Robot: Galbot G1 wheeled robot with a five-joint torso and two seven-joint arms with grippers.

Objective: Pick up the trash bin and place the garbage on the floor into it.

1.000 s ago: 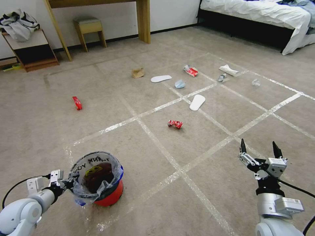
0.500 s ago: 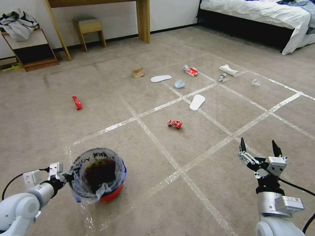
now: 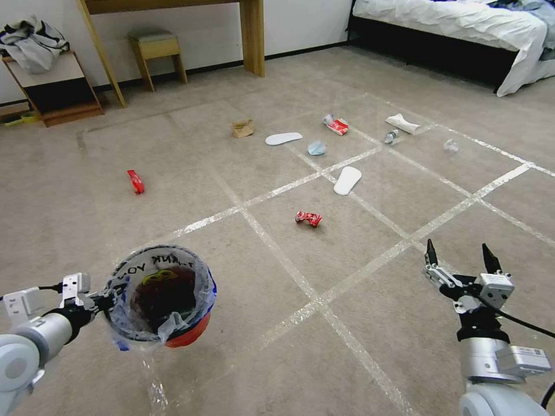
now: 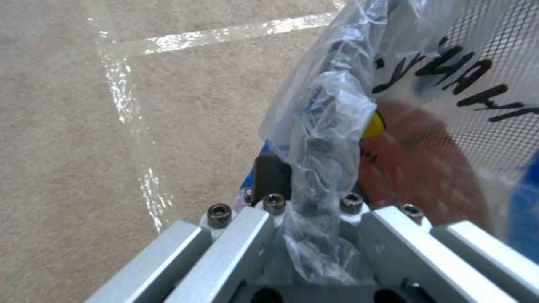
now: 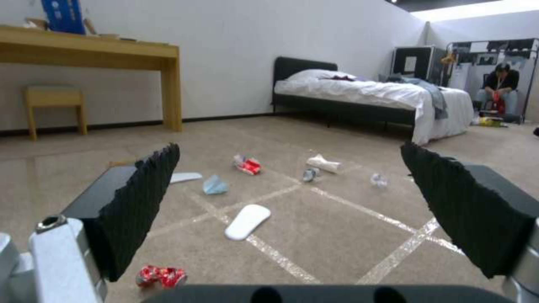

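My left gripper (image 3: pixel 107 300) is shut on the rim of the trash bin (image 3: pixel 188 334), a small red bin lined with a clear lettered bag, and holds it tilted above the floor (image 3: pixel 404 323). Up close, the fingers (image 4: pixel 269 179) pinch the bag and rim of the trash bin (image 4: pixel 427 168). My right gripper (image 3: pixel 459 254) hovers open and holds nothing at the lower right. Garbage lies ahead: a red wrapper (image 3: pixel 309 218), a white slipper (image 3: pixel 347 180), a blue mask (image 3: pixel 317 148), a brown paper bag (image 3: pixel 243 128) and another red wrapper (image 3: pixel 136 181).
Further litter lies beyond: a second slipper (image 3: pixel 283 138), a small bottle (image 3: pixel 391 136), a white wad (image 3: pixel 403 123) and clear wrap (image 3: pixel 451 145). A wooden desk leg (image 3: pixel 252 37), a stool (image 3: pixel 156 55) and a low shelf (image 3: pixel 55 86) line the far wall. A bed (image 3: pixel 462 29) stands far right.
The left gripper has lifted the trash bin off the carpet and drawn it slightly left. The right gripper has barely moved and stays open.
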